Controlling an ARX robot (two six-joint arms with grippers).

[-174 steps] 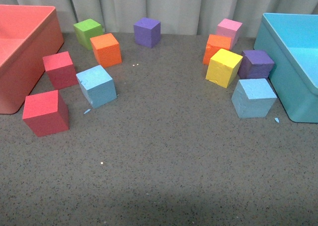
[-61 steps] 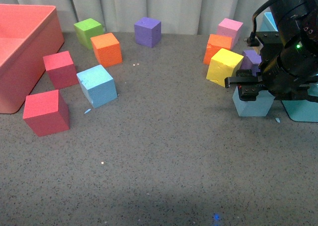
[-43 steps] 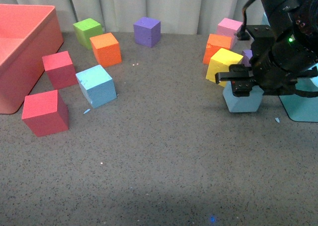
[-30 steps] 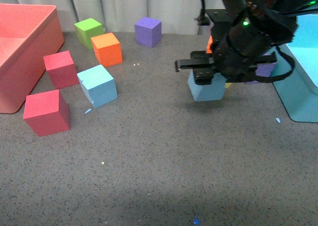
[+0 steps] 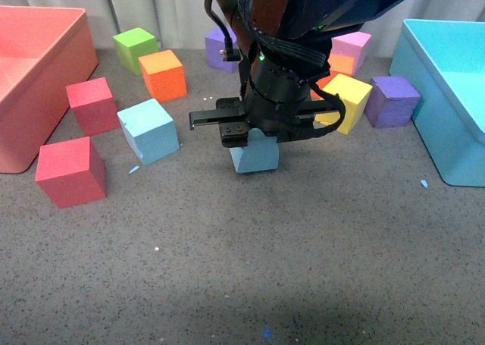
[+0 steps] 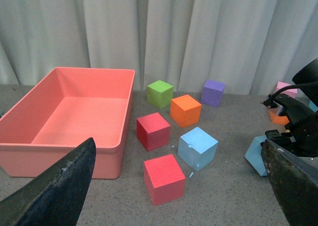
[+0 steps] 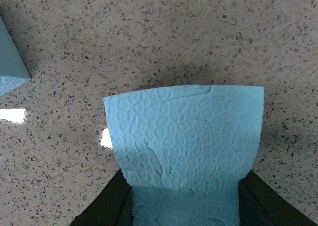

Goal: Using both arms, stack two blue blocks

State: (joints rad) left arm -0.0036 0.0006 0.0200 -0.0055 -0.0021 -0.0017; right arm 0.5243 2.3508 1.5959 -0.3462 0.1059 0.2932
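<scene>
My right gripper [image 5: 254, 144] is shut on a light blue block [image 5: 255, 155] and holds it just above the table's middle; the block fills the right wrist view [image 7: 184, 146] between the black fingers [image 7: 107, 201]. The other light blue block [image 5: 148, 130] rests on the table to the left, near the red cubes; it also shows in the left wrist view [image 6: 198, 148], and its corner shows in the right wrist view [image 7: 10, 67]. The held block shows in the left wrist view [image 6: 257, 155] too. My left gripper [image 6: 179, 186] is open and empty, well back from the blocks.
Two red cubes [image 5: 70, 171] [image 5: 91, 105], an orange cube [image 5: 161, 75] and a green cube [image 5: 135, 50] lie left, by the pink bin [image 5: 45, 79]. Yellow [image 5: 348, 98], purple [image 5: 391, 100] and pink [image 5: 351, 48] cubes lie right, by the turquoise bin [image 5: 443, 95]. A purple cube [image 5: 216, 45] is at the back.
My right arm came in, took the right-hand blue block beside the turquoise bin, lifted it and carried it left to the table's middle. The other blue block has not moved.
</scene>
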